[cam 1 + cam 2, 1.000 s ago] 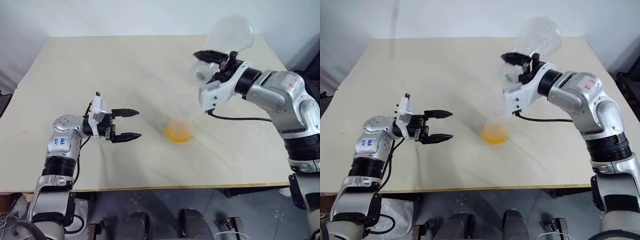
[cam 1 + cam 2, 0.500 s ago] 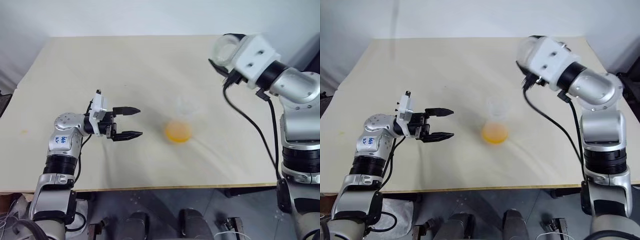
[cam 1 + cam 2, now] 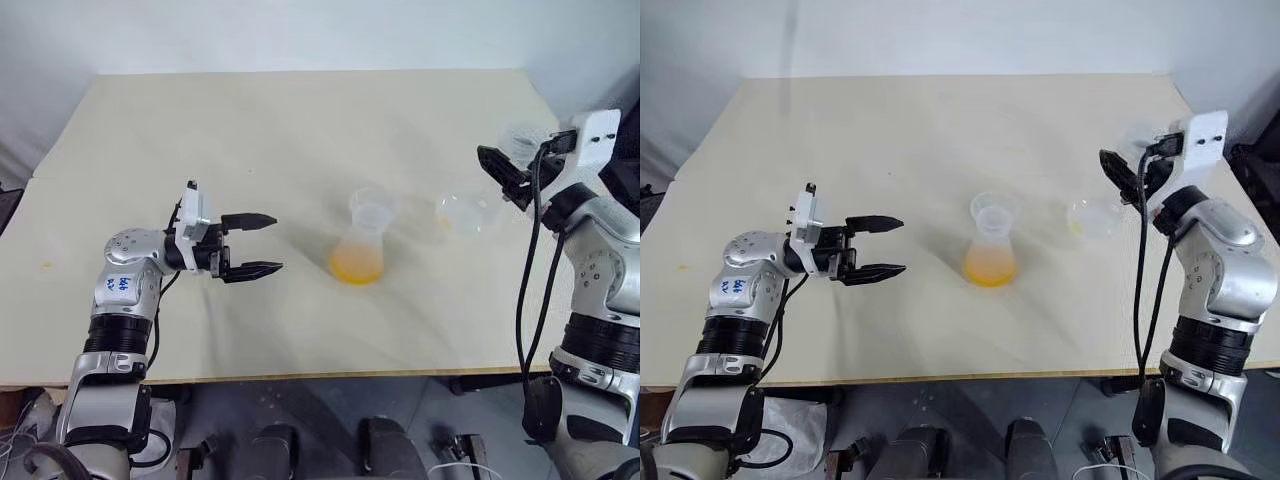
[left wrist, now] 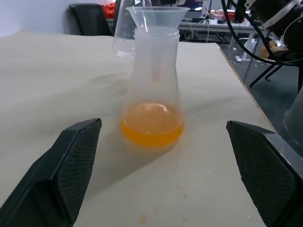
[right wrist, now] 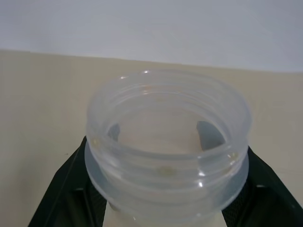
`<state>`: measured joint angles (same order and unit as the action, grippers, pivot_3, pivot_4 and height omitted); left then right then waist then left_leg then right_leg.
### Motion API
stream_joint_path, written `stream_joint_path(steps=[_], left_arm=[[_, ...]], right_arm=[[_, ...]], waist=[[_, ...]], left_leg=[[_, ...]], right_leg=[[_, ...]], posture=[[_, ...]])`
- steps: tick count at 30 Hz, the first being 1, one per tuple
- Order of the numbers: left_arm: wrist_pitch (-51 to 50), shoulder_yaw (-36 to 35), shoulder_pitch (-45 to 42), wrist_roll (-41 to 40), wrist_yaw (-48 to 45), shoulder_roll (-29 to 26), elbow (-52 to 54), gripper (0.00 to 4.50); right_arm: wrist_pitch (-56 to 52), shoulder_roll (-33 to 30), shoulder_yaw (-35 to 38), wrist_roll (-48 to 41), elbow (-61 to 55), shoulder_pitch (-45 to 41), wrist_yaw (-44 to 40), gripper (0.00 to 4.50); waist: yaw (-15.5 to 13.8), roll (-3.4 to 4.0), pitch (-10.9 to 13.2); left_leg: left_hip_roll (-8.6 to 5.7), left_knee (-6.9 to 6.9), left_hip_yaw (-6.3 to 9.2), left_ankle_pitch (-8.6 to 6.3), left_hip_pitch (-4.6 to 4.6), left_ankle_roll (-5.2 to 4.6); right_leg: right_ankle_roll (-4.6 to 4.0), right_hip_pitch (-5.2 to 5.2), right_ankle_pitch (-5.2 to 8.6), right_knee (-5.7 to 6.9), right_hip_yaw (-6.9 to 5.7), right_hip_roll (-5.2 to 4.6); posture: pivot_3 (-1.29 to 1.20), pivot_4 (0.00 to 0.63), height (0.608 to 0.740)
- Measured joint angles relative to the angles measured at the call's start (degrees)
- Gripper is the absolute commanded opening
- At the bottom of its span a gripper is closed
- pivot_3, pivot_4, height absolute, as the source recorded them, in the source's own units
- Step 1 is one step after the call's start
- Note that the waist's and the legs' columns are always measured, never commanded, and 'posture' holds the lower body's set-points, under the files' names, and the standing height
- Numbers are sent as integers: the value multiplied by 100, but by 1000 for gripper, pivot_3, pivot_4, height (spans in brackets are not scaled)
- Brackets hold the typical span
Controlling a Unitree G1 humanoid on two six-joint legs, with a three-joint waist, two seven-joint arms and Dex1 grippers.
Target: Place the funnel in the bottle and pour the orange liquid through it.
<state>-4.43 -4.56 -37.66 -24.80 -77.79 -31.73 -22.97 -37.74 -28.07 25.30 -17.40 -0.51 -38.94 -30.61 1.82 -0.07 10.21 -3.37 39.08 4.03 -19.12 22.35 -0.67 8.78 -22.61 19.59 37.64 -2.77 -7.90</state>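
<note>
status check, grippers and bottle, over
Left gripper open, idle beside bottle. Funnel seated, orange liquid inside. Right gripper shut on emptied flask. Nothing obstructing.

A: What colour sits just ahead of the left gripper?
B: Bright orange liquid in the clear bottle, clear funnel on top.
A: And the right gripper?
B: 2 black fingers round a second clear, colourless bottle, over the beige table.

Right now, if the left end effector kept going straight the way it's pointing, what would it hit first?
Most likely the bottle holding the orange liquid, with the funnel in its neck. It sits centred between the open left end effector fingers, with bare table between.
</note>
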Motion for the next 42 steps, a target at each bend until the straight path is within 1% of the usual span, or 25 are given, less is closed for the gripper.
stream_joint_path(steps=[4, 9, 11, 13, 15, 20, 25, 34, 38, 42], left_arm=[[-44, -2, 2, -1, 23, -35, 9, 4500], [-51, -4, 2, -2, 23, -67, 25, 4500], [-44, -5, 5, -2, 23, -76, 20, 4500], [-13, -10, 7, -1, 27, -81, -14, 4500], [28, -17, 15, 1, 37, -81, -57, 4500], [100, -20, 19, 1, 79, -79, -132, 4500], [124, -26, 49, 11, 208, -71, -222, 4500], [128, -23, 181, 56, 320, -69, -228, 4500], [98, -26, 251, 59, 501, -69, -169, 4500], [78, -162, 449, -28, 486, -90, 68, 4500]], right_arm=[[148, 0, -67, -98, 154, 29, 56, 2479], [271, -41, -392, -102, 277, 138, 57, 2479], [296, -94, -482, -101, 286, 138, 58, 3198], [304, -136, -515, -101, 286, 141, 59, 3764], [312, -208, -541, -100, 285, 152, 60, 4483], [284, -366, -614, -102, 194, 242, 72, 4483], [202, -620, -628, -118, -167, 349, 86, 4483], [-158, -989, -627, -530, -809, 303, 11, 4483], [-270, -1275, -555, -882, -1189, 275, -211, 4483], [-276, -1722, -14, -1512, -1732, 746, -840, 4483]], waist=[[-3, 0, 0], [-4, 0, 0], [-12, 0, 0], [-17, 0, 0], [-17, 0, 0], [-15, 0, 0], [-18, 0, 0], [-20, 0, 0], [-32, 0, 0], [-65, -2, 0]], left_leg=[[-1, 0, 0, 0, 0, 0], [-2, 1, 0, 0, 1, 0], [-2, 2, 0, 0, 1, 0], [-3, 2, 0, 0, 1, 0], [-3, 2, 0, 0, 1, 0], [-3, 2, 0, 0, 1, 0], [-3, 2, 0, 0, 1, 0], [-2, 1, -1, 0, 1, 0], [-2, 1, 1, 0, 2, -1], [-3, 1, 8, -2, 2, -4]], right_leg=[[0, 0, 0, 0, 0, -1], [0, 0, 0, -1, 1, -2], [0, 1, 0, -1, 0, -2], [0, 1, 0, -2, 1, -3], [0, 1, 0, -2, 0, -3], [0, 1, 0, -3, 0, -3], [0, 2, 0, -4, 0, -3], [0, 2, 0, -7, 0, -3], [0, 4, 0, -12, 0, -4], [0, 16, 0, -23, -3, -6]], posture=[[0, 150, 740], [0, 150, 740], [0, 150, 740], [0, 150, 740], [0, 150, 740], [0, 150, 740], [0, 150, 740], [0, 150, 740], [0, 150, 740], [0, 150, 740]])
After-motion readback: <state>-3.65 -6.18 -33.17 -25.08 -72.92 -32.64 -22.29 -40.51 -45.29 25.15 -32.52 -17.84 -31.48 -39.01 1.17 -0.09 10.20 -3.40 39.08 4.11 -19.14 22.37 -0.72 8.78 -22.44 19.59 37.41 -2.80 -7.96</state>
